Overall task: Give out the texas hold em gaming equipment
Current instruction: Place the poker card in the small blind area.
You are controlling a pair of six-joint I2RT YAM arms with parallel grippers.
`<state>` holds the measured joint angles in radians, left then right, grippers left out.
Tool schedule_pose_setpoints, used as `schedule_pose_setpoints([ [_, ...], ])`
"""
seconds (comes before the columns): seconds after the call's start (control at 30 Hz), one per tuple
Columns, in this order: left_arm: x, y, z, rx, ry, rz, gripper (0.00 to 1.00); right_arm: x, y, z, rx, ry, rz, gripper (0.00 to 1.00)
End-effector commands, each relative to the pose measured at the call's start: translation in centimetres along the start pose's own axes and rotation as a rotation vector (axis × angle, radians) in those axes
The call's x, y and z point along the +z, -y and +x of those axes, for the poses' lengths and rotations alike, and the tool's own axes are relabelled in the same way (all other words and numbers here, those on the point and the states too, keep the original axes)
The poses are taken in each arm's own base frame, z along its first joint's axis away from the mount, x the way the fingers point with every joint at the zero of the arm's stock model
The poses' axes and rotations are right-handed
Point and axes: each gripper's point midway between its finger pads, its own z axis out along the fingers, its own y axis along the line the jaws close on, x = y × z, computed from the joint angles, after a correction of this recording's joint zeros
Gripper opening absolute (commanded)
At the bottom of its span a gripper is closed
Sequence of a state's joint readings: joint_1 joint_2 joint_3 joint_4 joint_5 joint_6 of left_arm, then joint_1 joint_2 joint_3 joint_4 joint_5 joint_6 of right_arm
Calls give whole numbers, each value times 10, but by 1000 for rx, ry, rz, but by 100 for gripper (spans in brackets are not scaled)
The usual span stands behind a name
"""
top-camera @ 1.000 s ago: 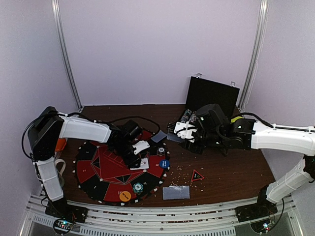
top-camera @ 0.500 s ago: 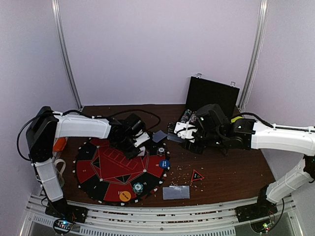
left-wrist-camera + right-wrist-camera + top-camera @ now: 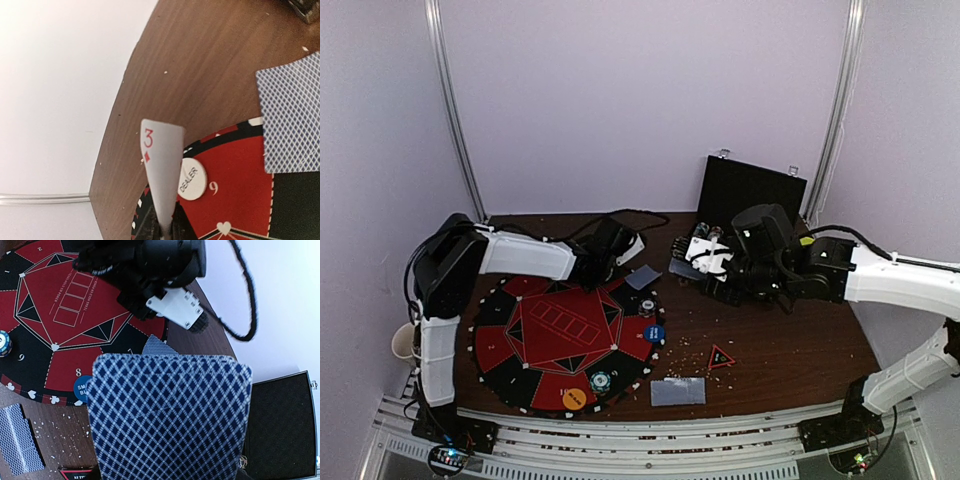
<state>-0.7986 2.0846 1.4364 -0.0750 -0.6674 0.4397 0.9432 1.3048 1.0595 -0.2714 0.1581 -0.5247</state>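
My left gripper hovers over the back right rim of the round red-and-black poker mat. It is shut on a playing card, a three of diamonds seen at a slant. Under it a white dealer disc lies on the mat, with a face-down card beside it. My right gripper holds a deck of blue-backed cards that hides its fingers. A blue disc, an orange disc and two striped chips sit on the mat's rim.
The black chip case stands open at the back right, behind my right arm. More face-down cards lie near the front edge, next to a small red triangle marker and scattered crumbs. A pale cup sits at the far left.
My left gripper closed on the face-up card at the mat's right side and carried it up and back to the far right rim. The right gripper shifted slightly right with its deck.
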Motion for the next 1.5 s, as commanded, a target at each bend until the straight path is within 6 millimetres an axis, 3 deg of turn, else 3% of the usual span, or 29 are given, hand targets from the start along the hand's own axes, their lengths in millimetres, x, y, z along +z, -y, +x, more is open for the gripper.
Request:
schedule_pose_setpoints([
  [0.0, 4, 4, -39, 84, 105, -67, 9, -11, 9, 6, 14, -7, 36, 51],
  [0.17, 14, 32, -42, 112, 119, 13, 10, -13, 10, 8, 20, -10, 38, 51],
  [0.37, 22, 70, -26, 165, 82, 139, 17, -15, 11, 7, 23, -3, 46, 51],
  [0.5, 26, 84, -15, 188, 51, 171, 18, -15, 12, 5, 25, 4, 48, 51],
  [0.63, 29, 85, -11, 200, 25, 156, 20, -16, 13, 5, 25, 5, 47, 51],
  [0.93, 12, 93, -13, 177, 51, 239, 49, -18, 13, 9, 25, -2, 55, 51],
  [1.13, 1, 98, -11, 155, 47, 305, 61, -16, 12, 9, 20, -3, 52, 51],
  [1.47, -32, 100, -37, 42, 140, 496, 79, -15, 12, 8, 21, -4, 48, 51],
])
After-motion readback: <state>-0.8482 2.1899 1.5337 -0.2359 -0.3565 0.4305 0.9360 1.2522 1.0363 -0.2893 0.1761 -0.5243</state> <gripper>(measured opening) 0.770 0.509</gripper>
